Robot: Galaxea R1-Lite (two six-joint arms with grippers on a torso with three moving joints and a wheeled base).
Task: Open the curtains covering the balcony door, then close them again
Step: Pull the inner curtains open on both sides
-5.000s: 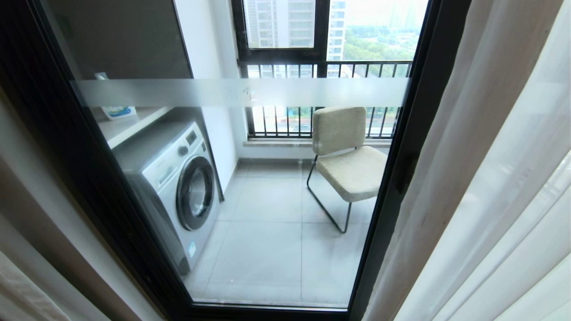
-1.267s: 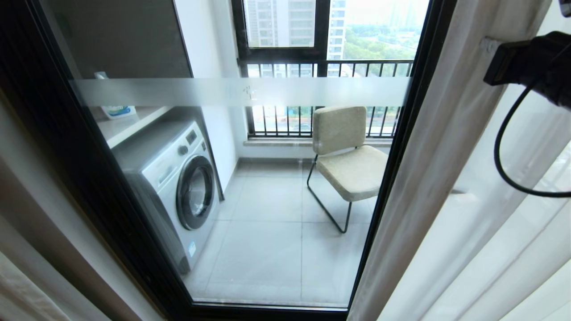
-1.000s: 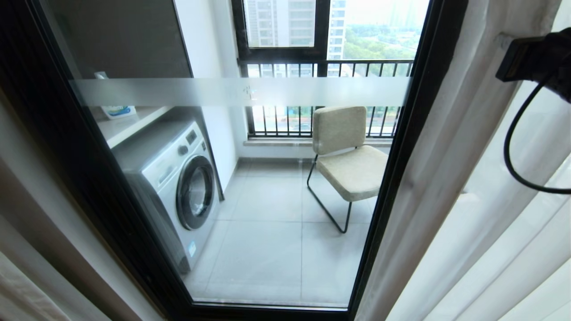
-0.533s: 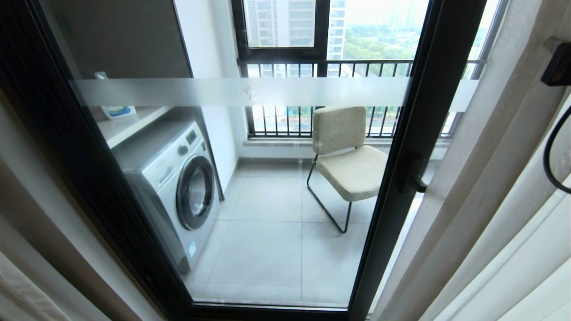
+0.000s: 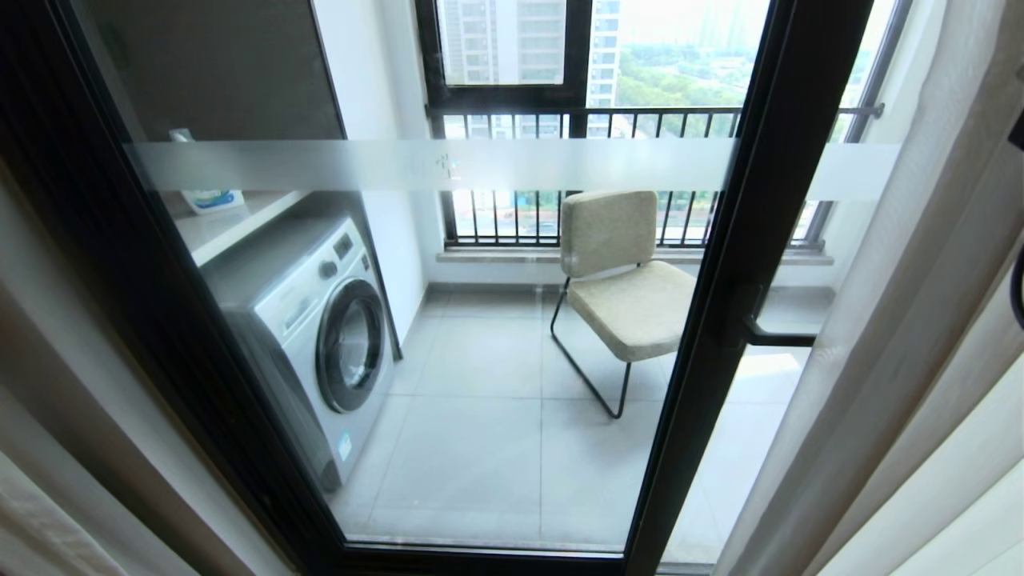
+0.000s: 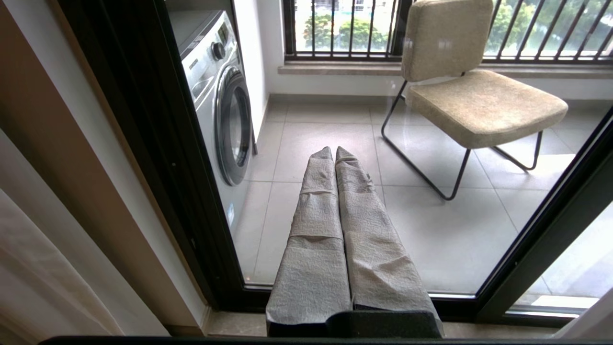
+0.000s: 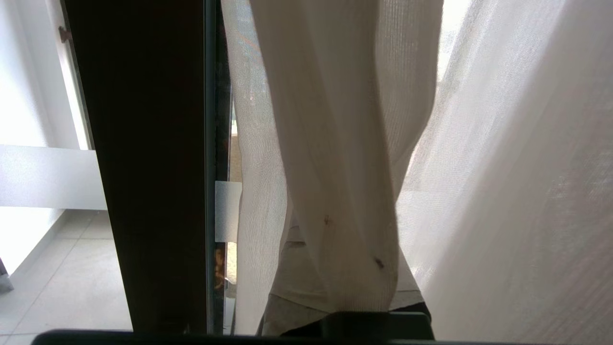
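The balcony door is a clear glass panel in a thick black frame, crossed by a frosted band. The curtains, beige drape and white sheer, hang bunched at the right, clear of the door's handle. In the right wrist view a beige curtain fold lies over my right gripper's grey-wrapped fingers, hiding their tips, beside the door frame. Only a black bit of the right arm shows at the head view's right edge. My left gripper is shut on nothing, low before the glass.
Behind the glass stand a washing machine on the left and a beige chair on grey tiles, with a barred railing beyond. Another curtain and a tan wall edge are at the left.
The right curtain has slid further right, baring the door's right frame, its handle and the pane beyond. My right arm has gone right with it, almost out of the head view.
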